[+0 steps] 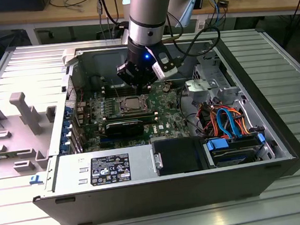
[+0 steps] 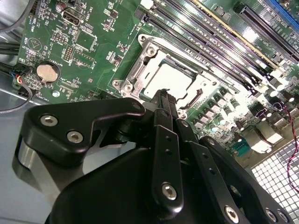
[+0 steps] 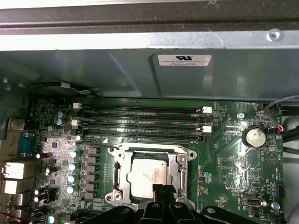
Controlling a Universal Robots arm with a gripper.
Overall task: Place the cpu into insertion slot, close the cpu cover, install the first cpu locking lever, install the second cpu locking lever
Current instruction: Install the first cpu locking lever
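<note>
- the black gripper [image 2: 164, 100] hangs with fingers pressed together, gripping nothing, just over the socket's edge.
- the flat square silvery-grey cpu [image 3: 147, 176] sits in the silver-rimmed square insertion slot [image 3: 119, 173], under the thin silvery metal cpu cover [image 3: 180, 175], at 12 o'clock from the fingertips in the first wrist view.

The arm [image 1: 148, 9] is a thick silver-grey cylinder that ends in a black wrist block bearing a small blue light, with a white-and-grey box fixed to one side. Black cables loop away from the wrist. The tool [image 2: 163, 100] is matte black, built of angular linked plates pinned with shiny silver screws.
</note>
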